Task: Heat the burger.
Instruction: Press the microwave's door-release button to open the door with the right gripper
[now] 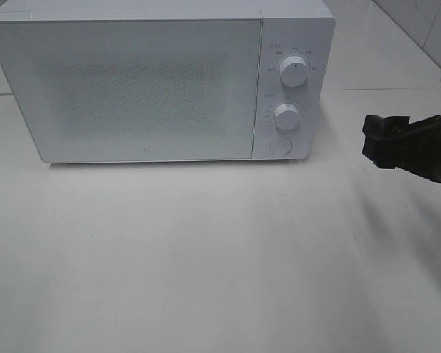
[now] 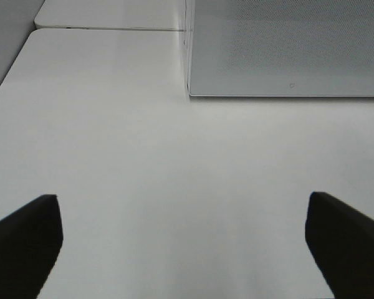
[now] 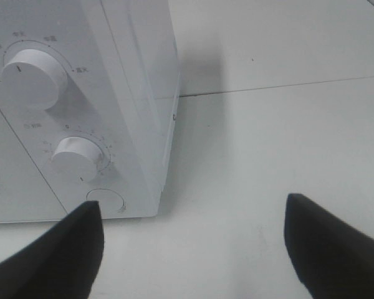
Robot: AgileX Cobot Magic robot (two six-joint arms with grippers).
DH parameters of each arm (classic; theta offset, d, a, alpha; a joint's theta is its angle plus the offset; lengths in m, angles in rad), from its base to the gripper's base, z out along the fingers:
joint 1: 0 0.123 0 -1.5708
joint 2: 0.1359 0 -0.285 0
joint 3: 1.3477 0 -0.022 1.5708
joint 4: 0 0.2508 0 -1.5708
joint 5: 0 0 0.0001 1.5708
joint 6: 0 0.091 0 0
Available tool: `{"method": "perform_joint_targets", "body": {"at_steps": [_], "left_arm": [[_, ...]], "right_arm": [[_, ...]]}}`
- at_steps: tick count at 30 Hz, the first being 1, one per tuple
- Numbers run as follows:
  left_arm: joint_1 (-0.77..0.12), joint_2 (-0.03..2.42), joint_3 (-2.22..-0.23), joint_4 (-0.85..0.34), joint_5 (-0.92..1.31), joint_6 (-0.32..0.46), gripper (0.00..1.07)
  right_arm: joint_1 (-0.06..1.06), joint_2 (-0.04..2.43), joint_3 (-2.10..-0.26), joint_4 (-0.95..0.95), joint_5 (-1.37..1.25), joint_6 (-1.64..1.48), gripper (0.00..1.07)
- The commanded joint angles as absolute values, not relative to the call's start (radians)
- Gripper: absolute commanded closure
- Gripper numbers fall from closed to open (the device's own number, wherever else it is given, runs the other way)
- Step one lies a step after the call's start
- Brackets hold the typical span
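Note:
The burger is out of view in all three views. A white microwave (image 1: 147, 81) stands at the back of the table with its door shut; through the speckled door nothing inside can be made out. My right gripper (image 1: 382, 141) hovers to the right of the microwave's control panel, open and empty (image 3: 193, 218). In its wrist view the panel lies just ahead, with the upper knob (image 3: 28, 78), lower knob (image 3: 78, 159) and round button (image 3: 106, 200). My left gripper (image 2: 184, 212) is open and empty over bare table, facing the microwave's front left corner (image 2: 190, 93).
The white table (image 1: 206, 257) stretches in front of the microwave. A seam (image 3: 268, 87) runs across the tabletop to the right of the microwave. Tiled wall (image 1: 426, 22) rises at the back right.

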State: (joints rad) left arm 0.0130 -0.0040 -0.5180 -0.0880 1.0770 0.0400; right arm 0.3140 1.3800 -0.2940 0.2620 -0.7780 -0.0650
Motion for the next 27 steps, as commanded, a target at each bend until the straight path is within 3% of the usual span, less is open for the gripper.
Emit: {"method": "perform_joint_targets", "body": {"at_steps": [1,13,27], "left_arm": [[0.017,-0.02,-0.515,-0.093,1.068,0.042,0.09],[0.017,-0.02,-0.515,-0.093,1.068,0.042,0.09],[0.017,-0.02,-0.515,-0.093,1.068,0.042,0.09]], "right_arm": [[0.423,1.377,-0.284,0.453,-0.854,-0.219,0.31],[0.69,1.387,-0.286,0.775,-1.0,-0.399,0.31],[0.872,1.606,-0.319,0.94,-1.088,-0.392,0.31]]}}
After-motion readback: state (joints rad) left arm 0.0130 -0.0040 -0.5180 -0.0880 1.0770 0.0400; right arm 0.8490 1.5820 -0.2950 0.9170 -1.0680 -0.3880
